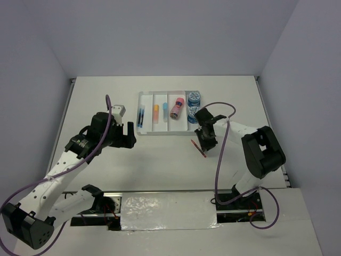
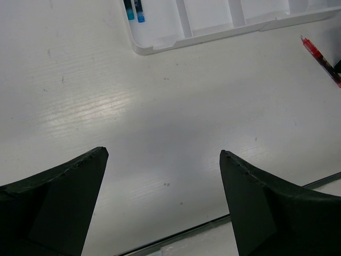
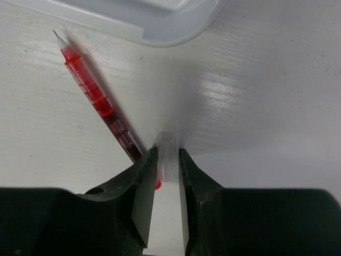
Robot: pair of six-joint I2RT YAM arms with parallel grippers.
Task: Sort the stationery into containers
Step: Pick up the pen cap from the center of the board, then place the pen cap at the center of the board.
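Observation:
The clear tray (image 1: 143,96) holds blue pens (image 1: 141,117) in its left compartment. The orange eraser (image 1: 156,110) and light-blue eraser (image 1: 165,106) lie in the second. The pink cylinder (image 1: 177,108) lies in the third, and two blue rolls (image 1: 194,97) in the right one. A red pen (image 1: 198,148) lies on the table just in front of the tray. My right gripper (image 1: 206,141) is down beside it, shut (image 3: 168,160) on a small clear tube, apparently a pen cap (image 3: 167,146), with the red pen (image 3: 88,88) slanting past the left finger. My left gripper (image 1: 123,133) is open and empty (image 2: 162,154) above bare table.
The tray's near corner (image 2: 160,45), the blue pen ends (image 2: 134,9) and the red pen (image 2: 318,55) show in the left wrist view. The tray's rounded corner (image 3: 160,29) lies close ahead of the right fingers. The table's front edge strip (image 1: 170,193) runs between the arm bases.

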